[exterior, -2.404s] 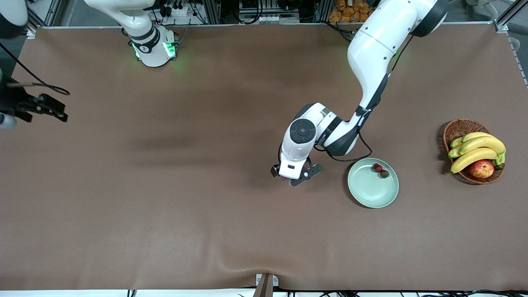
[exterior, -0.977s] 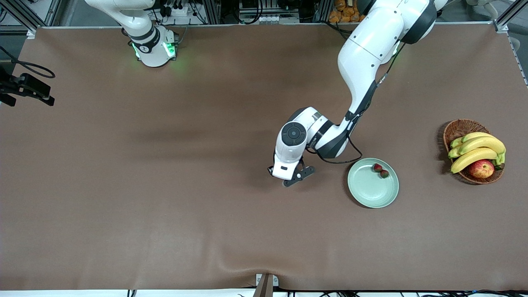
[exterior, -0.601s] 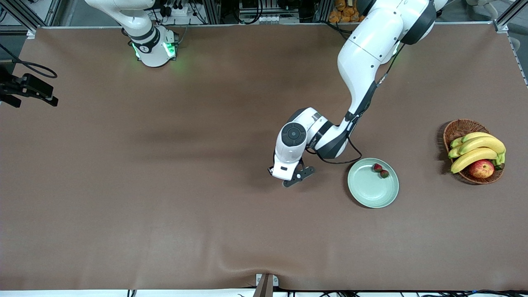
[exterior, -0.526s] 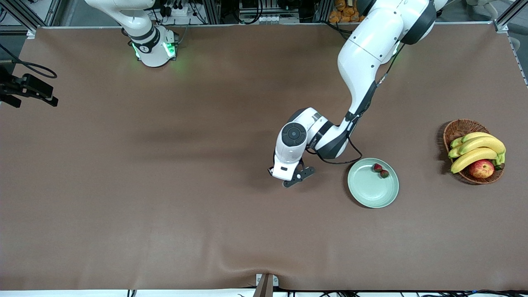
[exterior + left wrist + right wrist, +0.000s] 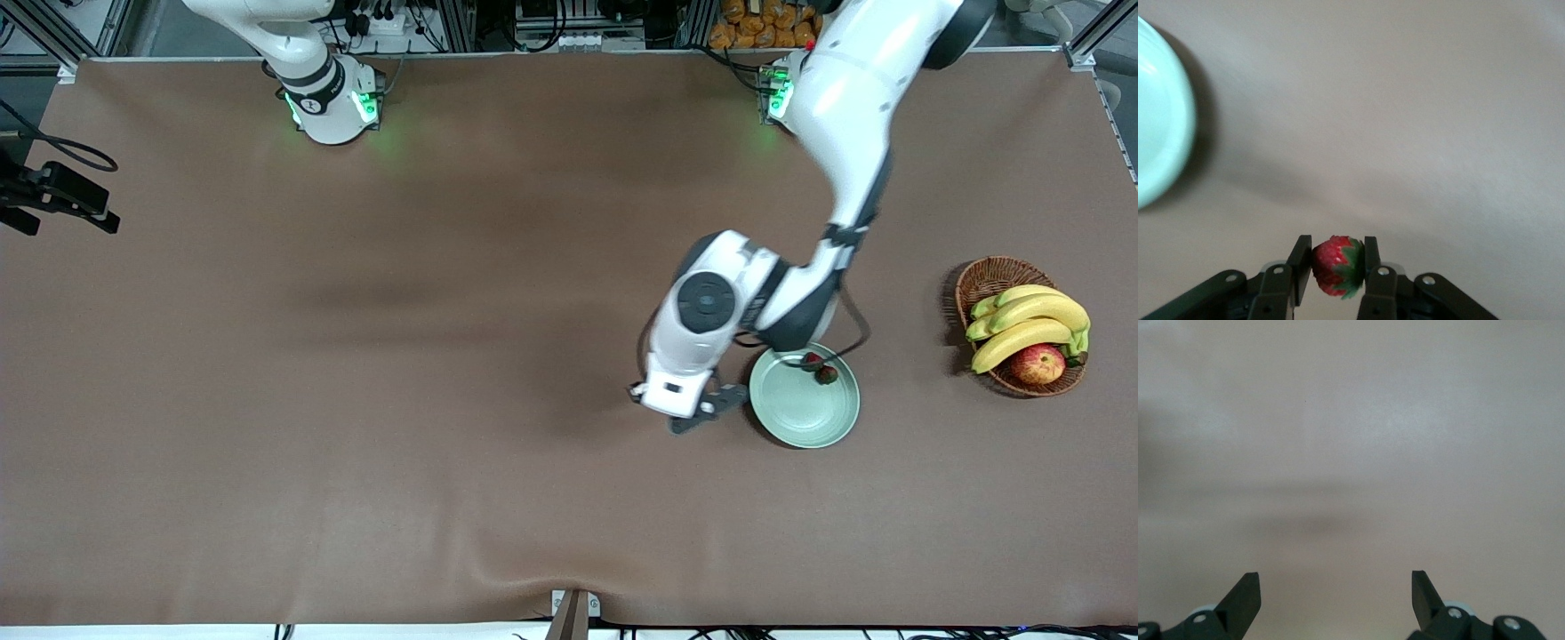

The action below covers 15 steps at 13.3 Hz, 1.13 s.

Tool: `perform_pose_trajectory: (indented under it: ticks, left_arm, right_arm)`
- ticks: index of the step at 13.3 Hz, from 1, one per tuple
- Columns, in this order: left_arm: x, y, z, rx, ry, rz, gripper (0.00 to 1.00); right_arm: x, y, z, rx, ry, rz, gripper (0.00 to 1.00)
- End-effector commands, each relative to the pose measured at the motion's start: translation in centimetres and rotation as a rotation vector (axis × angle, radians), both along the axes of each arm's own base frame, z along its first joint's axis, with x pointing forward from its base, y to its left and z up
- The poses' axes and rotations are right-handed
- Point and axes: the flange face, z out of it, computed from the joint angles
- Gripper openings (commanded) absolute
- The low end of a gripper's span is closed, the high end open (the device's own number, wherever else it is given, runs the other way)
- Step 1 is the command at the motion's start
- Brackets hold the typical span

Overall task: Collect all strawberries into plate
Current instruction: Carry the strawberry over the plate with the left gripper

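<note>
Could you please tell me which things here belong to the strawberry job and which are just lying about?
Part of the job:
- plate
- two strawberries already on the plate
- third strawberry, held in the left gripper over the table beside the plate

Just lying about:
- basket with bananas and an apple

1. Round pale mint-green plate lies on the brown table.
2. Two small red strawberries sit in the plate.
3. Left gripper hangs just beside the plate.
4. Brown wicker basket with yellow bananas and red-yellow apple sits well apart from the plate.
</note>
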Motion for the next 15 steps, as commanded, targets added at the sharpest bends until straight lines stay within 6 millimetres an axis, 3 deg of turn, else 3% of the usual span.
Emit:
perform_pose_trajectory:
  ticks: [1, 4, 6, 10, 11, 15]
  left_arm:
    - [-0.1, 3.9, 3.0, 0.039, 0.061, -0.082, 0.00]
    - [1.1, 11.7, 2.0, 0.078, 0.165, -0.230, 0.01]
    - [0.8, 15.0, -0.6, 0.095, 0.227, -0.303, 0.03]
    - [2.4, 24.3, -3.6, 0.058, 0.268, -0.409, 0.34]
    - [2.7, 25.0, -3.6, 0.054, 0.261, -0.399, 0.40]
    - [3.2, 24.5, -3.4, 0.040, 0.224, -0.394, 0.40]
  right_arm:
    - [0.1, 0.0, 0.6, 0.003, -0.008, 0.013, 1.00]
    - [0.0, -0.5, 0.1, 0.012, 0.013, 0.000, 1.00]
    - [0.3, -1.3, 0.2, 0.017, -0.010, -0.016, 1.00]
    - [0.5, -1.3, 0.3, 0.016, -0.029, -0.017, 1.00]
    - [0.7, -1.3, 0.3, 0.016, -0.033, -0.015, 1.00]
    - [1.3, -0.9, -0.3, 0.015, -0.039, -0.008, 1.00]
